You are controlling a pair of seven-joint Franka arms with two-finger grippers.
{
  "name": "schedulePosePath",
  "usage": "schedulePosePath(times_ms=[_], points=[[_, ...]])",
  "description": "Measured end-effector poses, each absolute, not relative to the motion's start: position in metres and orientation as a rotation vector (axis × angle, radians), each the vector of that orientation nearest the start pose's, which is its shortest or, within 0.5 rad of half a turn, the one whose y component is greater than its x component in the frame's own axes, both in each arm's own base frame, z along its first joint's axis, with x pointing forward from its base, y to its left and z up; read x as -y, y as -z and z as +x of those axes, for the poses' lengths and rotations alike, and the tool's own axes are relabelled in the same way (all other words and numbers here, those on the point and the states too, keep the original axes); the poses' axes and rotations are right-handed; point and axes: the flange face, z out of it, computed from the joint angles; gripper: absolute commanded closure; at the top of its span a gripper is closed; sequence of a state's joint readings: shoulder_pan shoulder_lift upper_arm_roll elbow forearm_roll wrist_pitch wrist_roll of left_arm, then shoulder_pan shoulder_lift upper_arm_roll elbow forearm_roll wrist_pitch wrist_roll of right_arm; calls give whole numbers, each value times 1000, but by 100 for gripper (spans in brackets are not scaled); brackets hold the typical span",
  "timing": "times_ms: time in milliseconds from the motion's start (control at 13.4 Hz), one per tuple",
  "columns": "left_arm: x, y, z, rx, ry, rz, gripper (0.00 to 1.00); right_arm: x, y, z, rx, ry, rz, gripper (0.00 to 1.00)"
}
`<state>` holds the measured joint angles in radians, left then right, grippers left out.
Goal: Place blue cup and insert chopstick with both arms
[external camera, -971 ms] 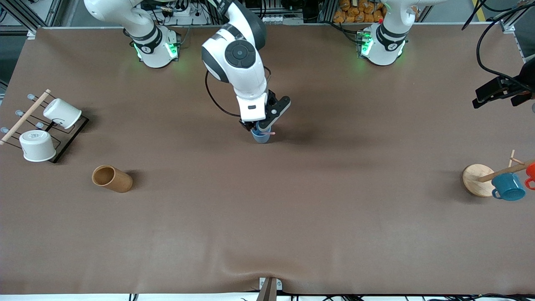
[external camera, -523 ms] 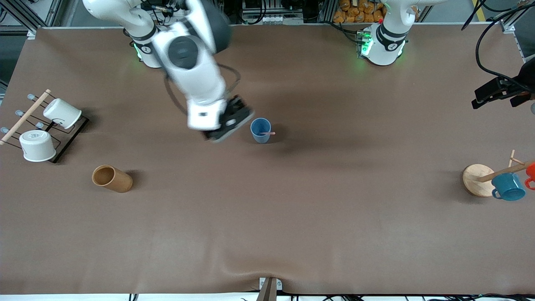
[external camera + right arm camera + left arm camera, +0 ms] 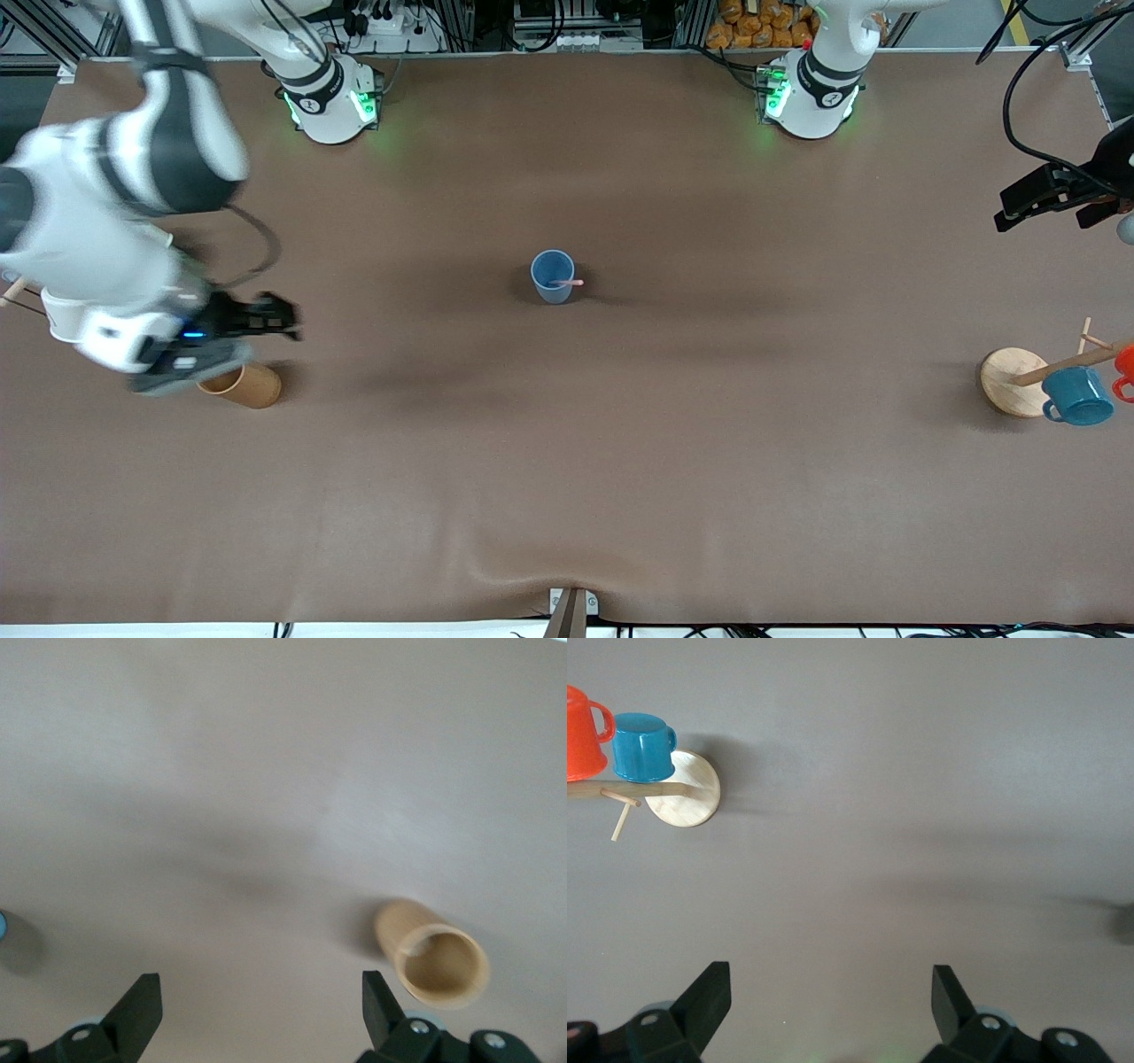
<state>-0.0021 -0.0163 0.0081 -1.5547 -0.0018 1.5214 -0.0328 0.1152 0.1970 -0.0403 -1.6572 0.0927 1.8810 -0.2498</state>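
The blue cup [image 3: 553,276] stands mid-desk with the chopstick [image 3: 565,283] inside. The right gripper [image 3: 266,319], open and empty, hangs over the brown tube [image 3: 251,385] at frame left. The left gripper [image 3: 830,1003] waits open at the right edge.

Brown table [image 3: 620,461]: blue cup [image 3: 552,276] (chopstick [image 3: 567,283] inside) mid-table; brown tube [image 3: 251,386] upright; round wooden stand base [image 3: 1010,381].

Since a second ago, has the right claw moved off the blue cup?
Yes. The right claw swung away from the blue cup to above the brown tube.
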Motion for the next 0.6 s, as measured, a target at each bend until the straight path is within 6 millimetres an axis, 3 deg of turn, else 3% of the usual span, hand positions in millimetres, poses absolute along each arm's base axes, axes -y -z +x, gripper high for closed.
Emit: schedulePosePath(times_ms=[75, 299, 598], points=[[-3, -636, 545, 61, -28, -3143, 0, -40, -513, 615, 423, 47, -3032, 0], [-3, -635, 546, 60, -27, -3143, 0, -18, -574, 583, 386, 65, -3056, 0], [-1, -632, 549, 55, -21, -3143, 0, 16, -624, 552, 189, -16, -3115, 0]])
